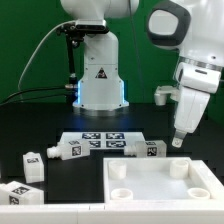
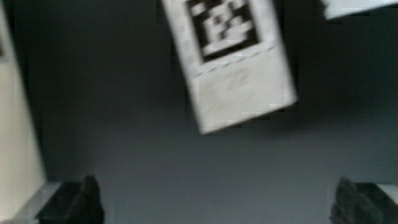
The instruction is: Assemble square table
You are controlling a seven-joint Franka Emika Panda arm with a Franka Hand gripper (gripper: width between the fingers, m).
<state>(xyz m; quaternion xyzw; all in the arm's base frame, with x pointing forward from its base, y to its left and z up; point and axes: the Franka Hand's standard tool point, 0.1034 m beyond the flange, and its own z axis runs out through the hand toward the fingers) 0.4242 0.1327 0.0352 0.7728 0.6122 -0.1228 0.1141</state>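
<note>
End effector (image 1: 178, 138) up in the air over the counter (image 1: 40, 125), on the exterior view's right side, tips pointing down and nothing hanging from them. Just in front of it the slab (image 1: 160, 185) of the square table lies flat along the near edge, toward the exterior view's right corner, rim up, round sockets bare. The marker board (image 1: 100, 142) sits mid-counter. The first leg (image 1: 150, 150) lies just beside the board's end on the exterior view's right, nearest the end effector. The second leg (image 1: 60, 152) lies at the board's other end. The third leg (image 1: 33, 165) and fourth leg (image 1: 20, 192) lie toward the near corner on the exterior view's left.

Over to the wrist view: the two fingers (image 2: 71, 200) are spread wide with only dark counter in the gap, so the end effector (image 2: 217, 200) is open and empty. A tagged leg (image 2: 235, 65) lies beyond the tips, skewed to the line between them and not yet flanked. Which leg it is, I cannot tell.

This looks like the approach for a leg pick. To do it well, carry the gap over the leg's long body and turn the wrist so the fingers meet its narrow sides squarely. Then drop straight down, clear of the marker board, and close only once both fingers flank it.
</note>
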